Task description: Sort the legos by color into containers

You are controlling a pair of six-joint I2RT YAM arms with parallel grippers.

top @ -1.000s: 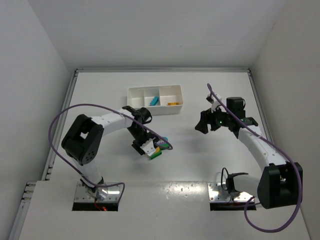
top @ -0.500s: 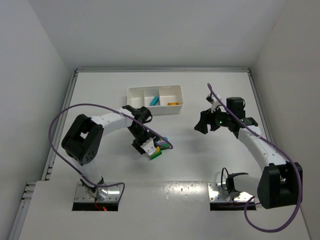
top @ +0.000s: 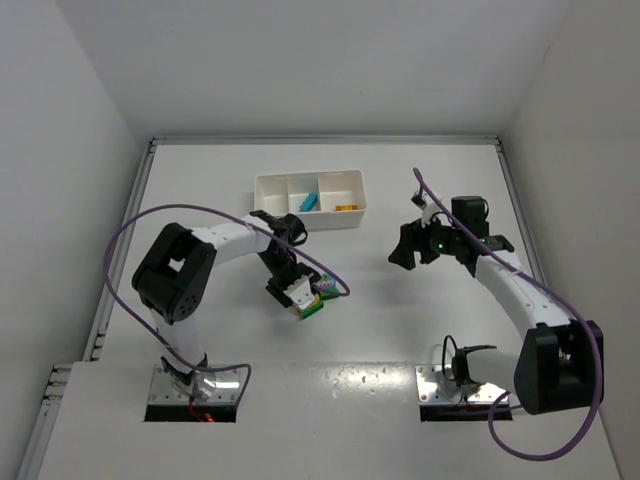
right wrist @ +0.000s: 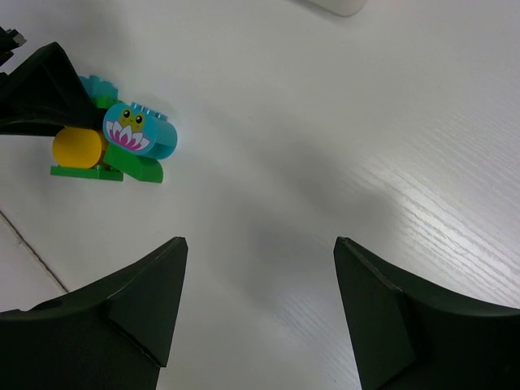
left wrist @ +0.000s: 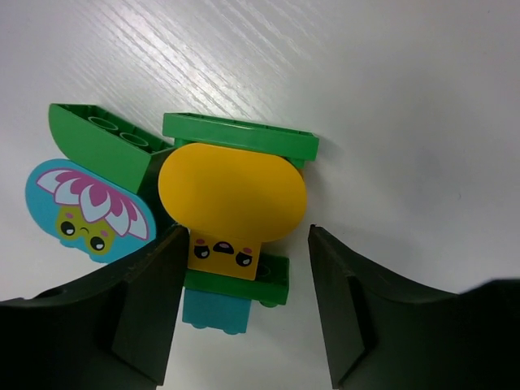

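Yellow brick (left wrist: 231,191): smooth oval top with a small sleepy face printed on the stem below it. It sits on top of the heap, between my left fingers.
Green plates: one flat plate (left wrist: 240,134) shows behind the oval, and a second (left wrist: 275,280) lies under the stem.
Cyan block (left wrist: 213,313): it sits below the lower plate, and only its near edge shows.
Green slope brick (left wrist: 97,142): round marks show on its slanted face. It leans against the heap's left side.
Cyan round brick (left wrist: 85,207): printed with a pink-and-white lotus and a green frog face. It touches the slope brick and lies just beside my left finger.
Heap position: all pieces touch one another on the white table (left wrist: 390,97), on the near side of the tray and well apart from it.
Left gripper (left wrist: 244,240): low over the heap with jaws parted, straddling the yellow brick. Bare table shows between my right-hand finger and the lower plate, so nothing is clamped.
Right gripper (right wrist: 260,244): jaws spread wide with only bare table between them. It holds nothing and is well apart from the heap.
Tray (top: 262,192): white, with three compartments side by side. A cyan piece (top: 309,202) lies in the middle one and a yellow-orange piece (top: 346,208) in the right one.
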